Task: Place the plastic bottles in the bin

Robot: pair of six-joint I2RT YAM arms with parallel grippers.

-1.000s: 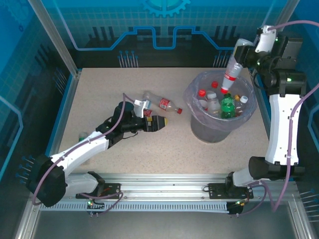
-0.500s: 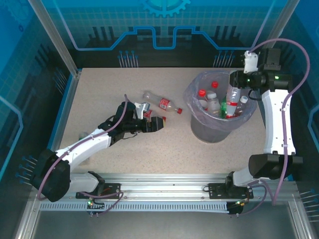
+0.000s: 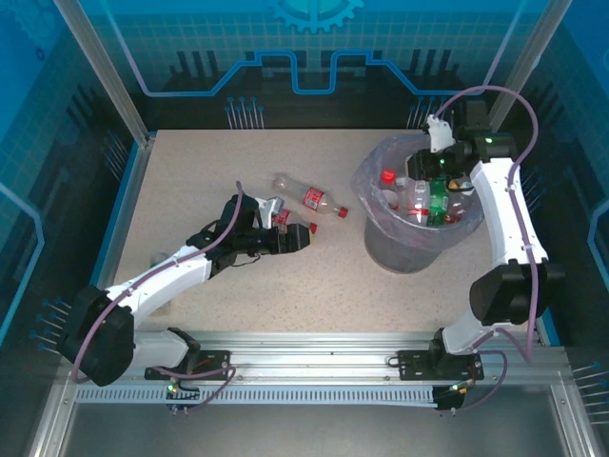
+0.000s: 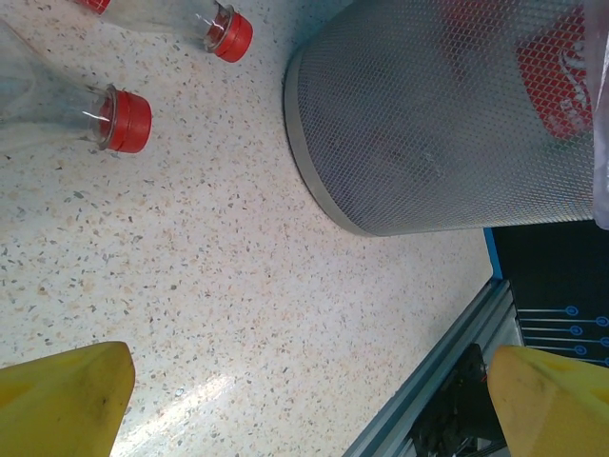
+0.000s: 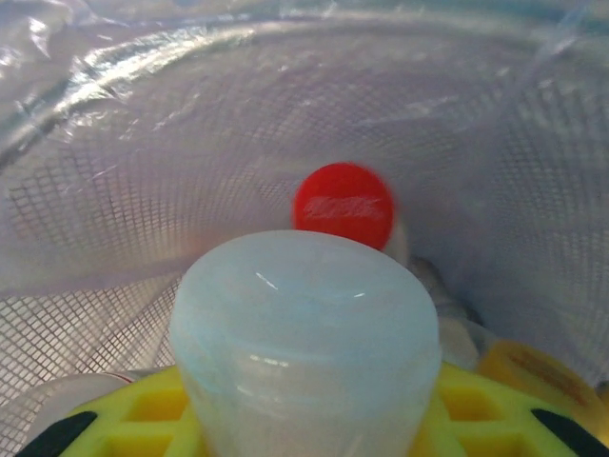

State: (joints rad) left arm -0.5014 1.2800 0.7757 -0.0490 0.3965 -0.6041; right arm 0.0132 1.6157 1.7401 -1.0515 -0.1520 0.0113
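Speckled surface (image 3: 181, 181) carrying nearer bottle (image 4: 52, 100) and farther bottle (image 3: 311, 199), both lying flat (red caps pointing toward bin (image 3: 381, 249)). Left hand (image 3: 297, 238), fingers (image 4: 67, 400) apart, hovering just beside nearer bottle. Right hand (image 3: 425, 169) clamping clear bottle (image 5: 304, 352) base-up inside bin mouth.

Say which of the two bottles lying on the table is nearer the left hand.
The clear red-capped plastic bottle lying right beside the left hand. The other clear plastic bottle, with the red label showing, lies farther back.
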